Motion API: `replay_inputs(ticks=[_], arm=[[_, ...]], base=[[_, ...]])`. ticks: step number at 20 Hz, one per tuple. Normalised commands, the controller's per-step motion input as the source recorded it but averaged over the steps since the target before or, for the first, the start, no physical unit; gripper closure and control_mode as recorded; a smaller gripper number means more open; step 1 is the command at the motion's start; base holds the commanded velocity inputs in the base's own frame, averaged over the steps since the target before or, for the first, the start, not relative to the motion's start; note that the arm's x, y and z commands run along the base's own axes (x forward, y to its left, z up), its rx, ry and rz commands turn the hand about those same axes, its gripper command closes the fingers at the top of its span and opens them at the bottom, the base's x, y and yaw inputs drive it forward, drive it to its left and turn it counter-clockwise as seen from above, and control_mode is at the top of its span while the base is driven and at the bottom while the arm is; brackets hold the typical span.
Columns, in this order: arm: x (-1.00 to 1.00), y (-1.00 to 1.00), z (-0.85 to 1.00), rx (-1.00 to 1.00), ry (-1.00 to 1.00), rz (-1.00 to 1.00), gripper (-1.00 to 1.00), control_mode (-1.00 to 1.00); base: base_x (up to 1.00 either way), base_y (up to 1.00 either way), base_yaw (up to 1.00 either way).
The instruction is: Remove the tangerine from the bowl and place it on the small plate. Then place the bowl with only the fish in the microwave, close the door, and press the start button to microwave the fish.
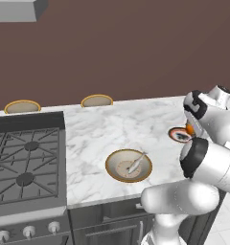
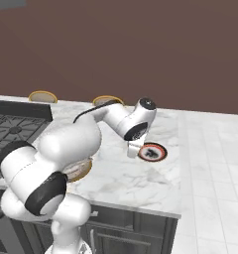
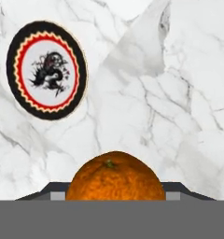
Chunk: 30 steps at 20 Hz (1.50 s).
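Note:
The tangerine sits between my fingertips, and my gripper is shut on it above the marble counter. In the left base view the tangerine shows as an orange spot beside the small plate, mostly behind my arm. The small plate lies on the counter off to one side of the gripper, not beneath it. From the right base view my gripper hangs just left of the small plate. The bowl rests near the counter's front edge with the fish inside it.
Round tan stool seats show beyond the counter's back edge. A gas stove adjoins the counter on the left. The counter's right edge runs close beyond the small plate. My own arm hides most of the bowl in the right base view.

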Motion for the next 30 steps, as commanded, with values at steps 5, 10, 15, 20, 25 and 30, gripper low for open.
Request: replay_inputs(ticks=[5,10,15,20,25,30], arm=[[0.48,-0.34,-0.20,-0.01,0.19,-0.06,1.00,-1.00],[0.64,-0.22,-0.29,0.00,0.14,-0.02,1.00,-1.00],[0.65,-0.49,-0.25,0.02,0.15,0.00,1.00,-1.00],[0.45,-0.40,-0.13,0.02,0.06,0.03,1.00,-1.00],[0.27,-0.12,-0.36,0.00,0.05,0.05,1.00,-1.00],[0.31,0.07,-0.97,0.00,0.05,0.08,1.00,-1.00]], base=[[0.00,0.00,0.00],[0.00,0.00,0.00],[0.00,0.00,0.00],[0.00,0.00,0.00],[0.00,0.00,0.00],[0.00,0.00,0.00]])
